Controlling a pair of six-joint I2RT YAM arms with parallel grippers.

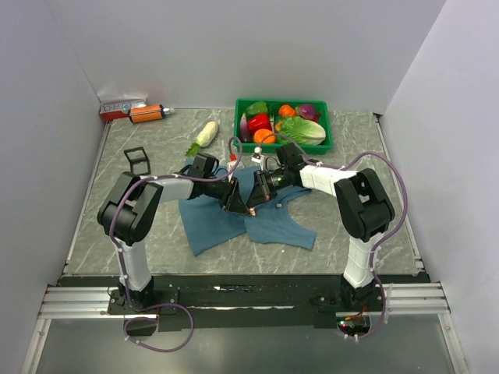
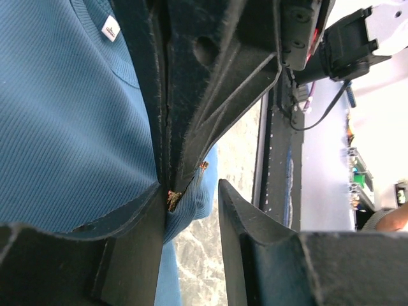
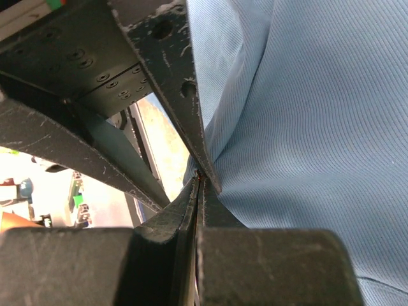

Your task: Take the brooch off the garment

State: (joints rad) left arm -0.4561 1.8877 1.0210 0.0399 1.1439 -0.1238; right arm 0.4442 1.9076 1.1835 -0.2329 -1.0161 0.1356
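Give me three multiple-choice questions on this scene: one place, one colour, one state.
1. Where is the radish? A on the table left of the basket; B inside the basket; C against the back wall.
2. What colour is the garment? A red; B teal; C white.
3. The right gripper is: A wide open; B shut; C out of view.
Answers: A, it lies on bare table beside the basket; B, the garment is teal; B, it is closed on the brooch.
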